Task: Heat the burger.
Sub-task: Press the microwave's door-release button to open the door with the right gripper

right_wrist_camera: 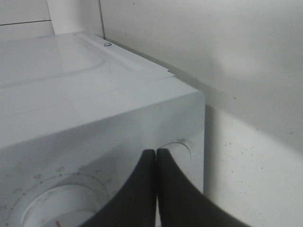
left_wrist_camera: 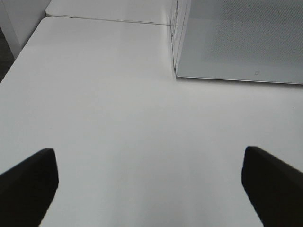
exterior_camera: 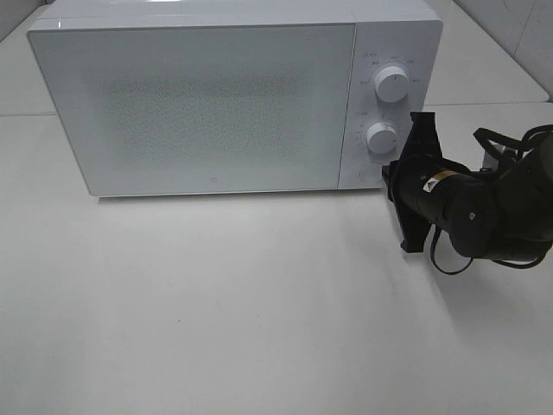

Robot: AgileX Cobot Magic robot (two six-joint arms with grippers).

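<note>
Exterior high view: the microwave (exterior_camera: pixel 207 104) stands shut at the table's (exterior_camera: pixel 259 328) far edge, burger unseen. The right gripper (right_wrist_camera: pixel 156 156), jaws pressed together, sits at its round button (right_wrist_camera: pixel 174 150) beneath two knobs. The left gripper (left_wrist_camera: pixel 149 182) hangs wide and empty over bare table.

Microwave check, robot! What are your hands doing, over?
Right gripper shut, tips at the round button under the knobs. Left gripper open over bare white table. White microwave door closed; burger not visible. Nothing blocking.
</note>
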